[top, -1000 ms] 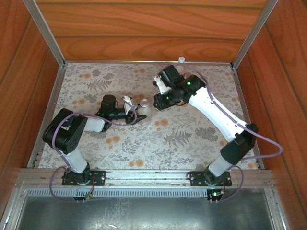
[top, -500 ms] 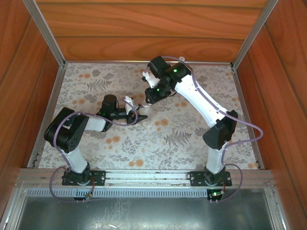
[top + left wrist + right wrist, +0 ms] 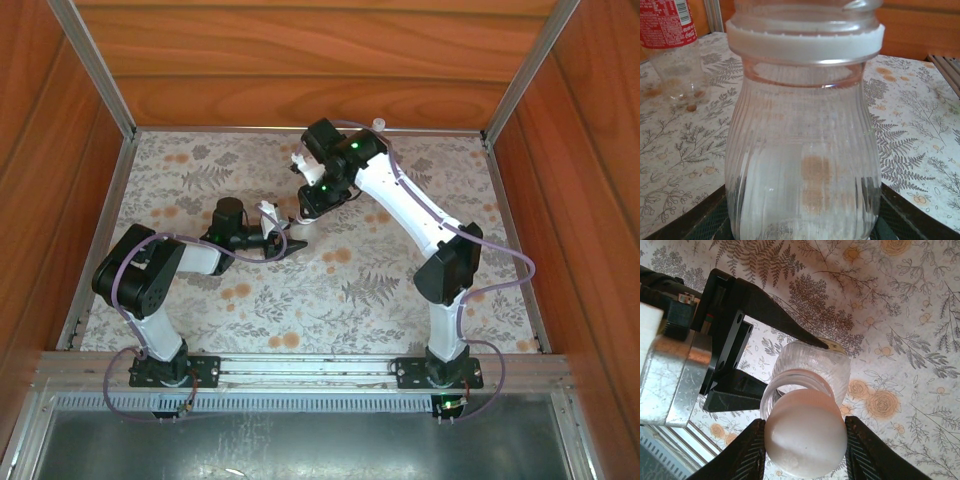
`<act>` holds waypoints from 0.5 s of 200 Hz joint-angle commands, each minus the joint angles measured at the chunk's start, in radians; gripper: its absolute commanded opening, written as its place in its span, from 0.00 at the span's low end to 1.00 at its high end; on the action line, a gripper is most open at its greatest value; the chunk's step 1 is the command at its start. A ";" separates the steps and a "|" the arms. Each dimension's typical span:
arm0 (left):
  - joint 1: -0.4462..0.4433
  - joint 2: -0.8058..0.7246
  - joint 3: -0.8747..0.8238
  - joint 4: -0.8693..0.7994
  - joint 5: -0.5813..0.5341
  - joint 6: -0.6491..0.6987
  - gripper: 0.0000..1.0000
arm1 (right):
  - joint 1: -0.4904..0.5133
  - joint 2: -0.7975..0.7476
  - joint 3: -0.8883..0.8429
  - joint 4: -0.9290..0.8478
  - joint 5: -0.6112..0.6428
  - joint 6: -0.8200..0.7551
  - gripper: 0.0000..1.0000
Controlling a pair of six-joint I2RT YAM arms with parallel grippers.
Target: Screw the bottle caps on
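Left gripper (image 3: 802,367) is clamped on the clear bottle (image 3: 800,150), one dark finger on each side of its ribbed body, and the bottle stands upright between them on the flowered cloth (image 3: 900,315). From the left wrist the bottle sits dead centre, right in front of the camera, with a white ring round its neck and the bare threads just above that at the top edge.

Right gripper (image 3: 805,445) is above it, pointing down, fingers closed on the white cap (image 3: 805,437), which is pinched squarely between the two pads. Directly below those fingers is the bottle's open mouth, and the cap overlaps its rim. Whether cap and threads are touching, I can't tell.

Off to the right of the left gripper and further out, well apart from the held bottle, the red-labelled bottle (image 3: 671,45) stands upright on the cloth.
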 commanded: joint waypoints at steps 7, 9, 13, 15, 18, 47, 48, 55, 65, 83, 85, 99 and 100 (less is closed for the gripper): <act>-0.006 0.011 0.006 -0.014 0.013 -0.003 0.62 | 0.010 0.021 0.027 0.002 -0.039 -0.019 0.42; -0.005 0.010 0.006 -0.014 0.013 -0.003 0.62 | 0.010 0.022 0.027 0.003 -0.040 -0.019 0.42; -0.004 0.010 0.006 -0.014 0.012 -0.002 0.62 | 0.012 0.023 0.028 0.005 -0.042 -0.019 0.42; -0.005 0.011 0.006 -0.014 0.013 -0.003 0.62 | 0.012 0.024 0.029 0.006 -0.042 -0.019 0.41; -0.005 0.010 0.006 -0.014 0.012 -0.004 0.62 | 0.013 0.026 0.030 0.004 -0.042 -0.019 0.42; -0.004 0.013 0.005 -0.014 0.009 -0.006 0.62 | 0.030 0.041 0.058 -0.012 -0.030 -0.035 0.42; -0.005 0.012 0.005 -0.014 0.008 -0.007 0.62 | 0.031 0.042 0.059 -0.014 -0.028 -0.036 0.42; -0.005 0.014 0.007 -0.014 0.008 -0.008 0.62 | 0.038 0.047 0.069 -0.022 -0.017 -0.043 0.42; -0.004 0.015 0.009 -0.014 0.008 -0.012 0.62 | 0.048 0.054 0.078 -0.033 0.005 -0.052 0.42; -0.004 0.015 0.012 -0.014 0.013 -0.019 0.62 | 0.057 0.061 0.086 -0.044 0.027 -0.062 0.42; -0.004 0.015 0.012 -0.014 0.013 -0.019 0.61 | 0.058 0.062 0.087 -0.045 0.029 -0.062 0.42; -0.004 0.012 0.010 -0.014 0.011 -0.019 0.61 | 0.063 0.067 0.091 -0.051 0.039 -0.067 0.42; -0.005 0.011 0.010 -0.014 0.011 -0.019 0.61 | 0.064 0.067 0.092 -0.051 0.041 -0.068 0.42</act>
